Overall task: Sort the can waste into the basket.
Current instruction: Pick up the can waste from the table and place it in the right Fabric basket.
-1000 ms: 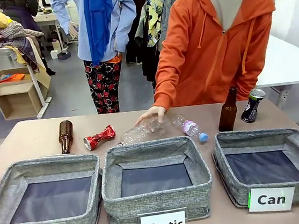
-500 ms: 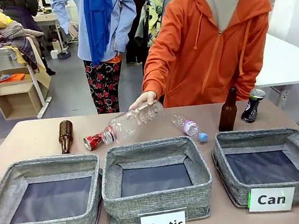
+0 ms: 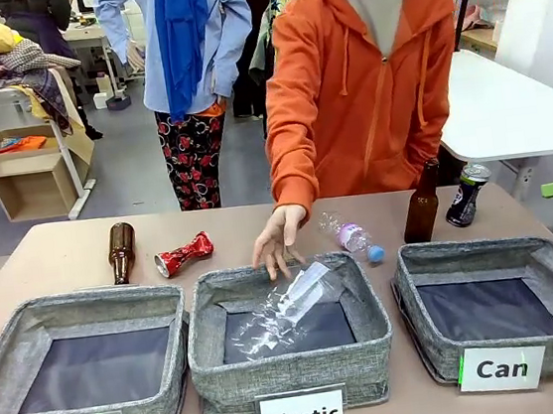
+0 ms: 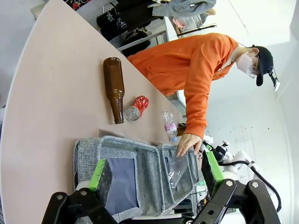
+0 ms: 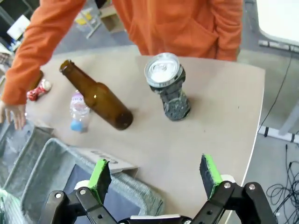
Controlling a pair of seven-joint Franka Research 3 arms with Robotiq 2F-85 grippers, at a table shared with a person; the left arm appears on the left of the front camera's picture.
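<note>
Where the cans sit: dark green-print can upright just ahead of the right gripper; crushed red can well ahead of the left gripper.
Grippers: both spread wide, holding nothing.
Can basket: just beside and below the right gripper.
Tabletop: tan — three grey fabric bins in a row.
Room: grey floor, cardboard box, white side table.

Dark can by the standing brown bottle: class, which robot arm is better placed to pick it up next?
Right. The right tool, open, hangs just short of the dark can, with the Can basket close below; the left tool sits far off, beyond the Bottle basket.
</note>
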